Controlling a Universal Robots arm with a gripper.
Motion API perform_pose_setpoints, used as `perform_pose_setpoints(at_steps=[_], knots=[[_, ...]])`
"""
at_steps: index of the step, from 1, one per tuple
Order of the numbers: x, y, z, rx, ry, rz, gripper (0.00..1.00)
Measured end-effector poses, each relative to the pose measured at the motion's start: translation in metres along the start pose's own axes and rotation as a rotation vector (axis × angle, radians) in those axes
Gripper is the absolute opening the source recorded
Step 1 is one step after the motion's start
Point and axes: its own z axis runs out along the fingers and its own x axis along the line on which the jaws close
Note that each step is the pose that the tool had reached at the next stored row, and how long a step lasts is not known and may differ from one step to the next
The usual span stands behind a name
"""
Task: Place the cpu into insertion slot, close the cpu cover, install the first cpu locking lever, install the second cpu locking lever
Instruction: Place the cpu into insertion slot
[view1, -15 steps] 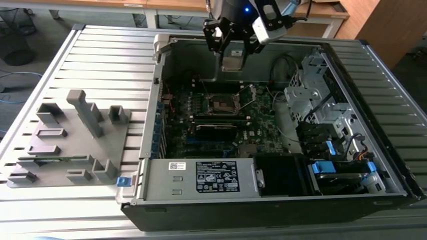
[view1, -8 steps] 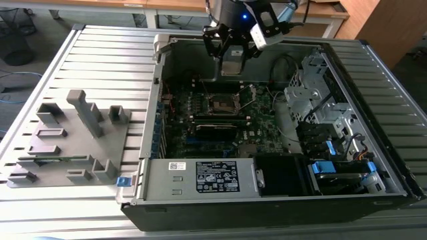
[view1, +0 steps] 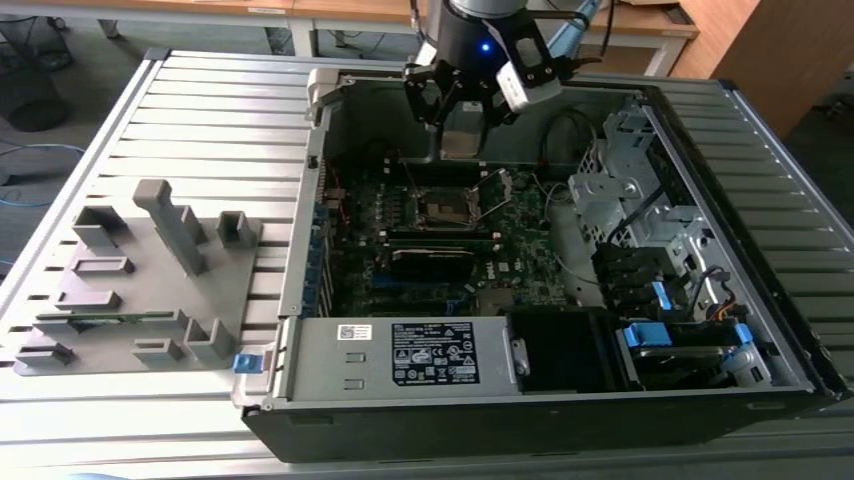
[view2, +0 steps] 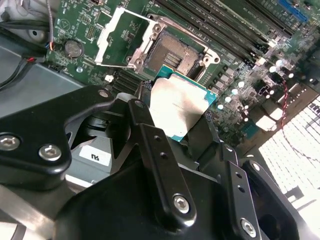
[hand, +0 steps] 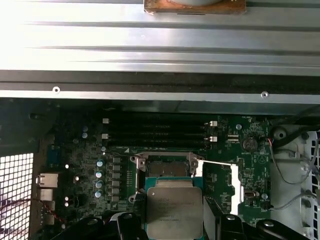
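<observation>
Exterior view: gripper (view1: 463, 130) holds the cpu (view1: 461, 145) above the motherboard (view1: 441, 235).
Second wrist view: jaws clamp the cpu's edges, insertion slot (view2: 175, 56) just ahead. First wrist view: cpu cover (hand: 235, 182) open alongside; a level, square descent looks essential.

Finding nothing legible; noting print too fine for reading on the white label (view1: 434, 352) of the power supply (view1: 320, 372) and on the cpu (hand: 174, 206) top.
</observation>
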Motion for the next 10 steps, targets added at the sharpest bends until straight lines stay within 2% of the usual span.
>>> perform_pose_setpoints(at_steps=[5, 10], knots=[[0.0005, -0.0012, 0.0067, -0.0001, -0.0004, -0.006, 0.54], [0.0007, -0.0013, 0.0069, 0.0001, -0.0003, -0.006, 0.54]])
